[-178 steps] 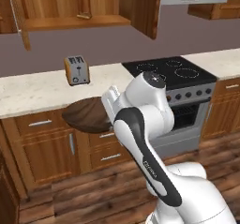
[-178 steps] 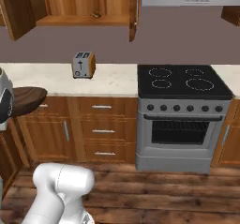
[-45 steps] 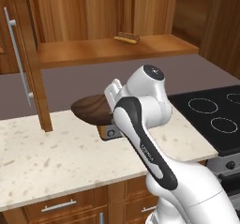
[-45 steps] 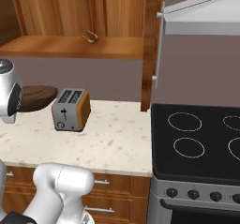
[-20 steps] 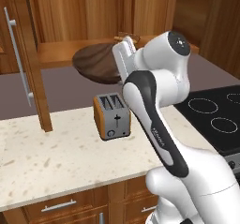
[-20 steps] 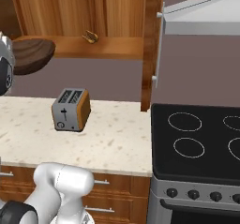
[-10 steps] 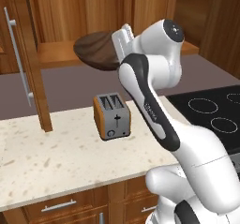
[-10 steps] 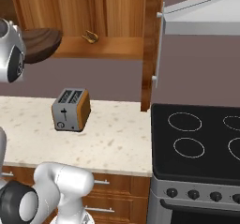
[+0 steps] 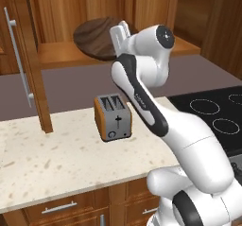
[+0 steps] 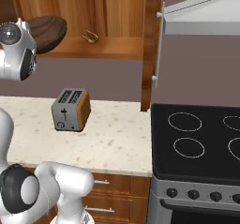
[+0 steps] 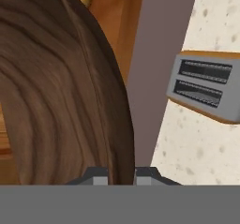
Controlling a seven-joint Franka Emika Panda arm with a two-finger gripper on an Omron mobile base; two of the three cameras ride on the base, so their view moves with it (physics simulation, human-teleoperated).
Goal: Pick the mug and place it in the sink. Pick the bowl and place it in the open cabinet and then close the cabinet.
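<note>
Held by its rim: wide, shallow dark brown bowl with wood grain [image 9: 97, 36], raised to the level of the open medium-brown wooden wall cabinet [image 9: 71, 12], its far part over the cabinet's lower shelf [image 9: 61, 55]. Pinched between the two small dark finger tips of the two-finger gripper [image 11: 121, 175] in the hand view, rim running edge-on up from between them, grain curving across the bowl's broad face [image 11: 51, 92]. Seen from the right base view at the cabinet's left side, the bowl [image 10: 47, 31] just beyond the white arm's wrist, tilted, its lower edge close above the shelf; contact with the shelf not clear. Further along the same shelf, well apart from the bowl: a small tan object [image 10: 90, 37], too small to identify. Below on the speckled beige counter [image 9: 52, 159]: an orange-sided silver two-slot toaster [image 9: 112, 117]. To the right: black glass cooktop [image 10: 197, 143]. Standing open at left: cabinet door with a long silver bar handle [image 9: 16, 59].
</note>
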